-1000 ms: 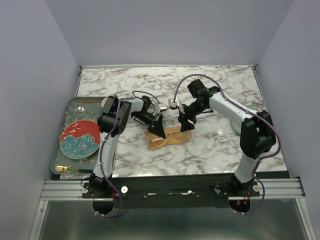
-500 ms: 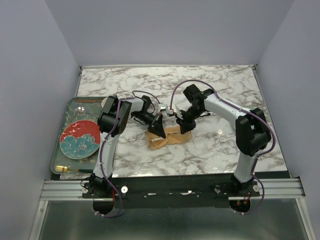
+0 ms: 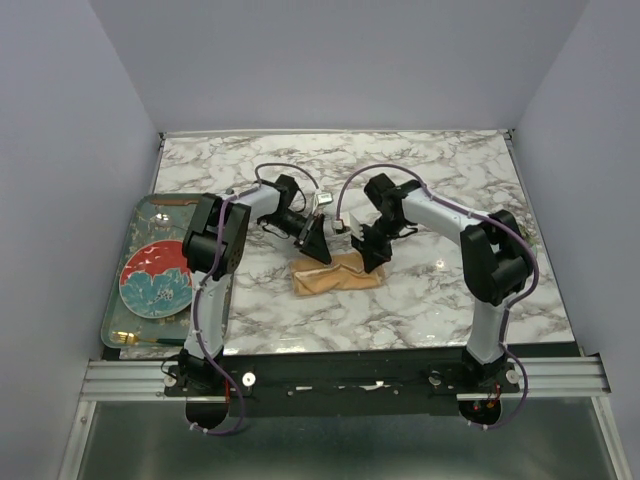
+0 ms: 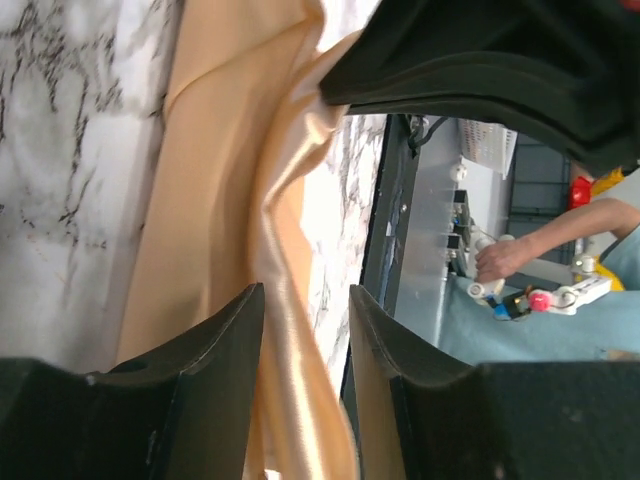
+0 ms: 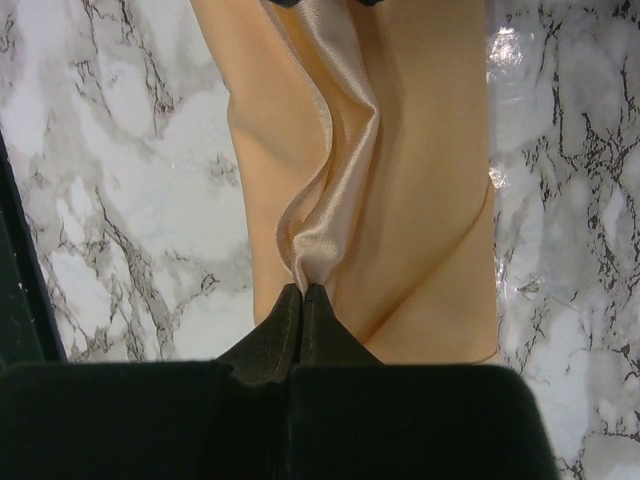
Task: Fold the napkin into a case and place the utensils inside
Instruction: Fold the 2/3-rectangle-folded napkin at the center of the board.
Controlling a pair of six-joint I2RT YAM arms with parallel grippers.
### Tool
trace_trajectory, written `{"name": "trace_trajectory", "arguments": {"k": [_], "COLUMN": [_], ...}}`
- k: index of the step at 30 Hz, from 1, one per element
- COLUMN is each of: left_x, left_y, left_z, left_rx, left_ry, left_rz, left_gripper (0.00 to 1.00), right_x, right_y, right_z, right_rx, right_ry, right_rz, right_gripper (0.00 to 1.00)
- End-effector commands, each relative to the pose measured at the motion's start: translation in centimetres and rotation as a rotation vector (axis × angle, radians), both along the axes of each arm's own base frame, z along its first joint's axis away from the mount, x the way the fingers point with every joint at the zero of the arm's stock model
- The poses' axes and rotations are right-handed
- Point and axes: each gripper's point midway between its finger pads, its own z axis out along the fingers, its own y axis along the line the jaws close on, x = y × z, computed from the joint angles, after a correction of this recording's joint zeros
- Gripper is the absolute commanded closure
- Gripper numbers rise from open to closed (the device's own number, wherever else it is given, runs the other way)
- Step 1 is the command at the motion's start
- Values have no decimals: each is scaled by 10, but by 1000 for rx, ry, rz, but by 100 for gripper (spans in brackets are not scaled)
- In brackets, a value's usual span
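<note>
The peach-orange napkin [image 3: 335,276] lies folded into a narrow strip on the marble, a raised satin ridge running along it [image 5: 345,150]. My right gripper [image 5: 302,290] is shut on the near end of that ridge, pinching the cloth; from above it stands at the strip's right end [image 3: 372,252]. My left gripper [image 4: 305,300] is open over the strip's left part [image 3: 313,246]. The napkin's ridge [image 4: 285,300] passes loosely between the left fingers. A gold utensil [image 3: 135,339] lies at the tray's front edge.
A grey patterned tray [image 3: 140,215] sits at the table's left edge, holding a red and blue plate [image 3: 158,278]. The two arms' cables arc over the middle of the marble table [image 3: 440,300]. Grey walls close in three sides.
My left gripper has opened and let go of the napkin. The right gripper has come down and shut on the cloth's ridge. The napkin now lies flatter and straighter.
</note>
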Motion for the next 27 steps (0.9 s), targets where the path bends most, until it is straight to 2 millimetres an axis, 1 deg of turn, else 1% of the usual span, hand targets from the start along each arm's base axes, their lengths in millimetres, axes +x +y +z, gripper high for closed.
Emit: {"name": "trace_trajectory", "arguments": {"k": [1, 4, 6, 7, 9, 10, 11, 13, 14, 16, 17, 18, 19, 20, 21, 24, 25, 27], "left_x": [10, 16, 19, 23, 25, 28, 27, 28, 27, 27, 28, 28, 28, 29, 29, 28, 27, 23], "left_y": [2, 11, 19, 24, 31, 36, 39, 45, 48, 52, 55, 56, 58, 60, 61, 64, 65, 65], "left_z": [49, 58, 58, 62, 63, 64, 60, 57, 54, 51, 47, 45, 45, 43, 42, 38, 36, 32], "left_rx": [-115, -113, -92, -83, -56, -30, -8, 35, 50, 82, 108, 123, 130, 150, 159, 188, 202, 223], "left_ry": [-115, -138, -146, -175, -216, -268, -281, -329, -334, -366, -383, -393, -412, -429, -434, -452, -458, -461], "left_rz": [11, 41, 62, 76, 85, 87, 87, 85, 83, 83, 82, 79, 77, 74, 72, 59, 52, 36], "left_gripper": [50, 48, 47, 46, 46, 46, 46, 46, 46, 46, 45, 44, 43, 40, 36, 35, 34, 34], "right_x": [5, 7, 9, 10, 14, 16, 17, 23, 24, 31, 33, 33, 39, 41, 42, 54, 55, 60], "right_y": [0, 2, 2, 2, 1, 0, -1, -1, -1, -1, 0, 0, 2, 3, 2, 1, 0, -1], "right_z": [7, 14, 19, 19, 20, 20, 17, 20, 15, 16, 16, 10, 11, 11, 3, 0, -6, -8], "right_rx": [0, 31, 45, 47, 56, 61, 56, 73, 67, 84, 86, 82, 87, 86, 80, 75, 65, 65], "right_ry": [27, 40, 50, 57, 77, 83, 104, 130, 159, 180, 190, 224, 223, 240, 275, 297, 315, 332], "right_rz": [-57, -77, -92, -100, -125, -135, -157, -188, -204, -227, -239, -252, -261, -277, -294, -343, -353, -383], "right_gripper": [99, 99, 99, 99, 99, 99, 99, 99, 99, 99, 99, 99, 99, 99, 99, 99, 99, 99]}}
